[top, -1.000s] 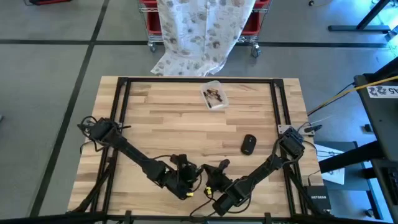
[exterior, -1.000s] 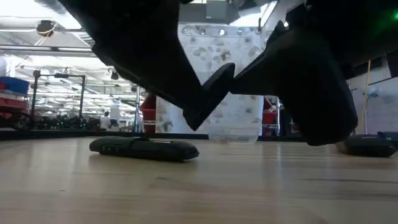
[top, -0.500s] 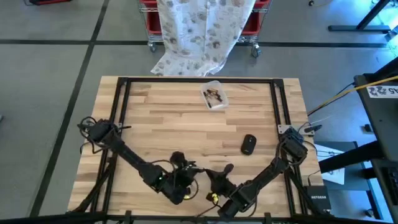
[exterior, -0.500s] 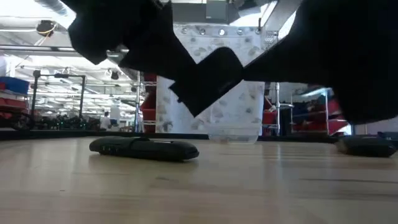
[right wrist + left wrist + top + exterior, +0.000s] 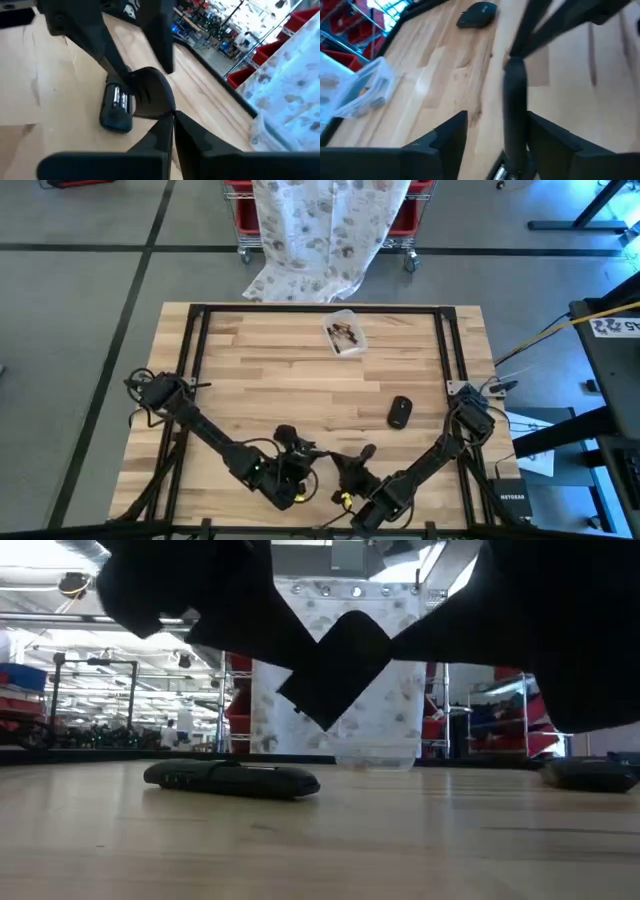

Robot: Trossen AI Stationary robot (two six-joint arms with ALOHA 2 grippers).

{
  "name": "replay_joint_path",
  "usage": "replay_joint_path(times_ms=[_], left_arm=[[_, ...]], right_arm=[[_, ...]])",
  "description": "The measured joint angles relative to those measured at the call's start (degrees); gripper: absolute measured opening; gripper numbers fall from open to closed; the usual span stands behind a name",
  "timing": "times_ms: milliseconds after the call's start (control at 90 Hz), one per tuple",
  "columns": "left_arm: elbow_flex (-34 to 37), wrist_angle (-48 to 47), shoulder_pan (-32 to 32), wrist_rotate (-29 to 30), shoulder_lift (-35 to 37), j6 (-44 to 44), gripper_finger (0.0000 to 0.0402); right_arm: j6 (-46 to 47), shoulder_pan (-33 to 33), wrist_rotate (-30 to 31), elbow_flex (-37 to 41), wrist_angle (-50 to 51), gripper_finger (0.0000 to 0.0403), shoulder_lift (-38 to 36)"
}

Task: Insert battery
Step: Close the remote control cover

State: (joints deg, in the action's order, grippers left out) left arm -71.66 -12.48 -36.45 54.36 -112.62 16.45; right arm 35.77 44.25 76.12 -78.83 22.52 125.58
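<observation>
Both arms fold low over the table's (image 5: 250, 350) near edge, elbows down, wrists turned inward so the grippers meet close together. The left gripper (image 5: 296, 452) reaches in from the left with its fingers (image 5: 451, 134) apart. A dark cover held by the other gripper stands upright in the gap between them. The right gripper (image 5: 356, 461) comes in from the right, its fingertips pressed together. The cover is pinched there.

Just past those tips lies one dark case (image 5: 115, 116), flat on the wood. Two batteries (image 5: 119, 100) with pale labels show in it. The curved dark cover hangs right over the case.

Farther out sits one mouse (image 5: 399, 412), well apart from the grippers. Near the far edge is one clear tub (image 5: 344, 333).

Compared with a second ago, the right arm's wrist sits in about the same place. Over the last half second almost nothing has shifted.
</observation>
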Motion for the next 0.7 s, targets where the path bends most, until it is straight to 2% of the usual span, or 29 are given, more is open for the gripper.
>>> replay_joint_path(times_ms=[233,444,511,611,700], left_arm=[[0.00,0.60,0.11,-1.28,-1.05,3.51,0.0068],[0.00,2.63,-0.14,-1.38,-3.23,4.28,0.0052],[0.00,2.37,-0.49,-1.48,-3.52,5.31,0.0052],[0.00,2.39,-1.39,-1.47,-3.54,5.57,0.0052],[0.00,2.11,-2.14,-1.47,-3.54,5.61,0.0052]], right_arm=[[-1.73,0.00,1.47,0.00,-0.54,0.0000,0.00],[-2.00,0.00,0.02,0.02,-0.16,0.0000,0.00],[-3.49,0.00,-3.49,0.02,1.19,0.0001,-0.02],[-5.83,-0.02,-13.64,0.07,2.39,0.0001,-0.97],[-3.05,-0.85,-21.88,0.03,2.02,0.0015,-1.57]])
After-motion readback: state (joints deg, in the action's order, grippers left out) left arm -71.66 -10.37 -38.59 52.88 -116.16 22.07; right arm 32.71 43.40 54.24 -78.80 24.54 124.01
